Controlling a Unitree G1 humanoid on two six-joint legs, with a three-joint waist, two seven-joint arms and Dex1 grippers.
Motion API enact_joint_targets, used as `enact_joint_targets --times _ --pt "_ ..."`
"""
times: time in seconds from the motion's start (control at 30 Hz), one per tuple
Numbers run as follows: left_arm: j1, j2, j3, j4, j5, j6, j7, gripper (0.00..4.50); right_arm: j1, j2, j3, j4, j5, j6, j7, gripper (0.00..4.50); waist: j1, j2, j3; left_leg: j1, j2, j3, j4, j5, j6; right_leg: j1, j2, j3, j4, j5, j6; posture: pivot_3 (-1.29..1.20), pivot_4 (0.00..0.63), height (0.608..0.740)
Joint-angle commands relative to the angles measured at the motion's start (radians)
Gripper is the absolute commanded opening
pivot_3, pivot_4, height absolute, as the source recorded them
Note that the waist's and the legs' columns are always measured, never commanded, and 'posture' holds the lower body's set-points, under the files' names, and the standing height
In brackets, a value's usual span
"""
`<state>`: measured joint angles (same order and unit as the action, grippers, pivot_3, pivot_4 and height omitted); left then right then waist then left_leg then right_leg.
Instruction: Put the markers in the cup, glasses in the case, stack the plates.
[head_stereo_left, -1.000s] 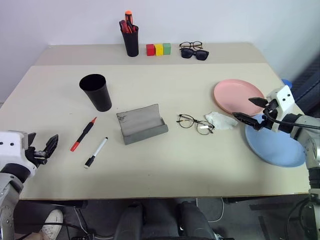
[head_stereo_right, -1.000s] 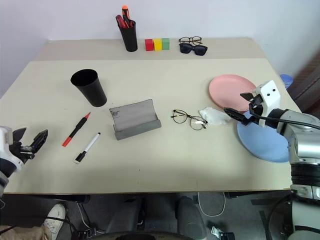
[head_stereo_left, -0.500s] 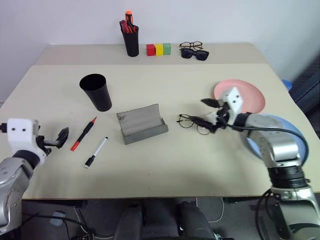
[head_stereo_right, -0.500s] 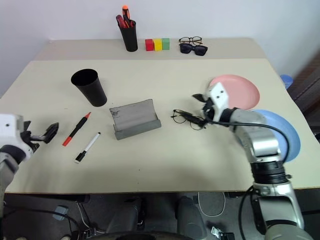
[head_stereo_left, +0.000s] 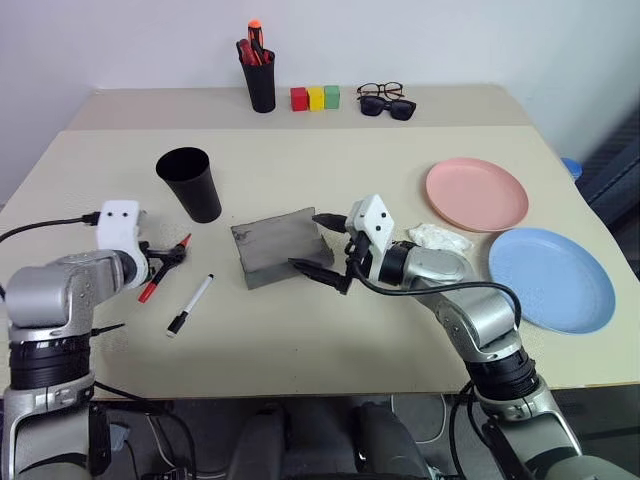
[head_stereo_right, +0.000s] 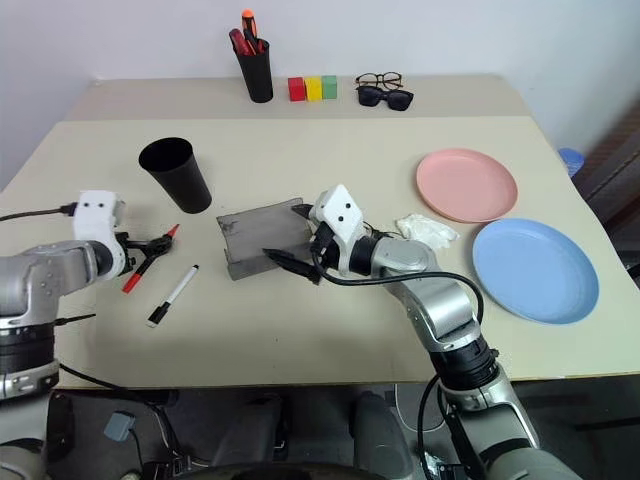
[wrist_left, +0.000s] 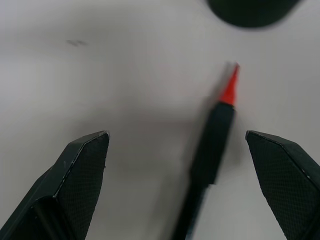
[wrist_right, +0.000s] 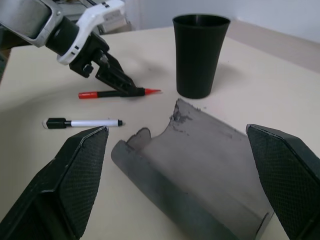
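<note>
I see an evenly, softly lit scene from the head camera: the counter (head_stereo_left: 400, 340) is bright with no glare, and shadows are faint and short, like the one under the black cup (head_stereo_left: 190, 184) and beneath the right hand (head_stereo_left: 322, 243). Both head views are sharp, with slight bending at the edges. My left wrist view is out of focus: the red marker (wrist_left: 210, 150) is a blur, though the near fingers (wrist_left: 82, 175) look crisp. The right wrist view is clear, with soft shadows beside the case (wrist_right: 200, 170).
</note>
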<state>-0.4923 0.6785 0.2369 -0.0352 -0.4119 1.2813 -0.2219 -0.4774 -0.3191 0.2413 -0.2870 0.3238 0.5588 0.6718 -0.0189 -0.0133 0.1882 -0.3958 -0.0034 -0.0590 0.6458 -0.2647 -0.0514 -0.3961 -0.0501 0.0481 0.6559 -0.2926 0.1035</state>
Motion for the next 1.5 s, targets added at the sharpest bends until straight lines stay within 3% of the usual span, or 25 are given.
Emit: enact_joint_targets --times 0.03,0.13,0.3,0.37,0.43,0.57,0.67,0.73,0.87,1.0,1.17,1.4,1.5 --pt "-0.036 0.017 -0.046 0.032 0.031 -0.002 -0.021 4.24 -0.018 0.014 -0.001 -0.037 -0.004 -0.025 -0.006 4.50 -0.001 0.000 0.000 0.000 0.000 0.000 0.000 0.000 0.000 0.000 0.000 0.000 0.000 0.000 0.000 0.00 0.150 0.740" --pt "-0.039 0.028 -0.064 0.060 0.055 -0.016 -0.025 3.26 -0.019 0.016 0.006 -0.032 -0.010 -0.033 -0.004 4.50 -0.002 0.000 0.000 0.000 0.000 0.000 0.000 0.000 0.000 -0.001 0.000 0.000 0.001 0.000 0.000 0.00 0.150 0.740" --pt "-0.025 0.026 -0.043 0.065 0.071 -0.013 -0.014 0.70 -0.021 0.018 0.017 -0.027 -0.016 -0.044 0.001 4.50 -0.003 0.000 0.000 0.001 0.000 0.000 0.000 0.000 0.000 -0.001 0.000 0.001 0.002 0.000 0.000 0.00 0.150 0.740" --pt "-0.015 0.014 -0.015 0.058 0.086 -0.027 0.012 0.05 -0.024 0.017 0.017 -0.021 -0.017 -0.051 0.006 4.50 -0.003 0.000 0.000 0.001 0.000 0.000 0.000 0.000 0.000 -0.001 0.000 0.001 0.002 0.000 0.000 0.00 0.150 0.740" --pt "-0.010 0.003 0.019 0.065 0.108 -0.073 0.047 0.05 -0.029 0.017 0.018 -0.013 -0.019 -0.057 0.012 4.50 -0.004 0.000 0.000 0.001 0.000 0.001 0.000 0.000 0.000 -0.001 0.000 0.001 0.002 0.000 0.000 0.00 0.150 0.740" --pt "0.002 -0.053 0.143 0.055 0.241 -0.648 0.228 0.05 -0.064 0.032 0.007 0.025 -0.020 -0.094 0.019 4.50 0.003 -0.003 0.000 -0.001 0.001 0.000 0.000 0.001 -0.001 -0.003 0.000 0.001 0.003 0.000 -0.001 0.00 0.150 0.740" --pt "-0.101 -0.133 0.234 0.011 0.184 -0.804 0.296 0.05 -0.135 0.113 -0.055 0.098 -0.016 -0.175 -0.053 4.50 0.008 -0.004 -0.001 -0.010 0.002 0.000 0.003 0.002 -0.003 -0.013 -0.001 0.001 0.005 0.001 -0.002 0.00 0.150 0.740" --pt "-0.184 -0.166 0.211 0.004 0.187 -0.915 0.289 0.05 -0.190 0.149 -0.077 0.160 -0.033 -0.217 -0.083 4.50 0.016 -0.005 0.000 -0.014 0.001 -0.001 0.005 0.002 -0.004 -0.016 -0.002 -0.001 0.007 0.001 -0.001 0.00 0.150 0.740" --pt "-0.298 -0.207 0.101 0.095 0.244 -1.057 0.245 0.05 -0.244 0.182 -0.084 0.241 -0.054 -0.271 -0.101 4.50 0.025 -0.006 -0.001 -0.014 -0.003 -0.001 0.005 0.002 -0.004 -0.015 -0.004 -0.002 0.006 0.002 0.000 0.00 0.150 0.740" --pt "-0.379 -0.249 -0.009 0.299 0.326 -1.216 0.211 0.05 -0.252 0.199 -0.066 0.261 -0.065 -0.308 -0.096 4.50 0.018 -0.006 -0.001 -0.014 -0.004 0.001 0.004 0.002 -0.003 -0.015 -0.003 -0.002 0.006 0.002 0.000 0.00 0.150 0.740" --pt "-0.379 -0.282 -0.028 0.459 0.349 -1.360 0.212 0.05 -0.228 0.201 -0.062 0.230 -0.072 -0.305 -0.103 4.50 -0.008 -0.006 -0.001 -0.014 -0.002 0.001 0.004 0.002 -0.003 -0.018 0.000 -0.001 0.009 0.002 0.000 0.00 0.150 0.740" --pt "-0.319 -0.327 -0.035 0.540 0.360 -1.439 0.228 0.05 -0.207 0.193 -0.070 0.198 -0.073 -0.289 -0.112 4.50 -0.022 -0.006 -0.001 -0.014 -0.001 0.001 0.004 0.002 -0.003 -0.018 0.000 -0.001 0.010 0.002 -0.001 0.00 0.150 0.740" --pt "-0.305 -0.339 -0.034 0.528 0.366 -1.447 0.238 1.43 -0.209 0.193 -0.069 0.198 -0.073 -0.286 -0.110 4.50 -0.022 -0.006 -0.001 -0.014 -0.001 0.001 0.004 0.002 -0.003 -0.018 0.000 -0.001 0.010 0.002 -0.001 0.00 0.150 0.740"
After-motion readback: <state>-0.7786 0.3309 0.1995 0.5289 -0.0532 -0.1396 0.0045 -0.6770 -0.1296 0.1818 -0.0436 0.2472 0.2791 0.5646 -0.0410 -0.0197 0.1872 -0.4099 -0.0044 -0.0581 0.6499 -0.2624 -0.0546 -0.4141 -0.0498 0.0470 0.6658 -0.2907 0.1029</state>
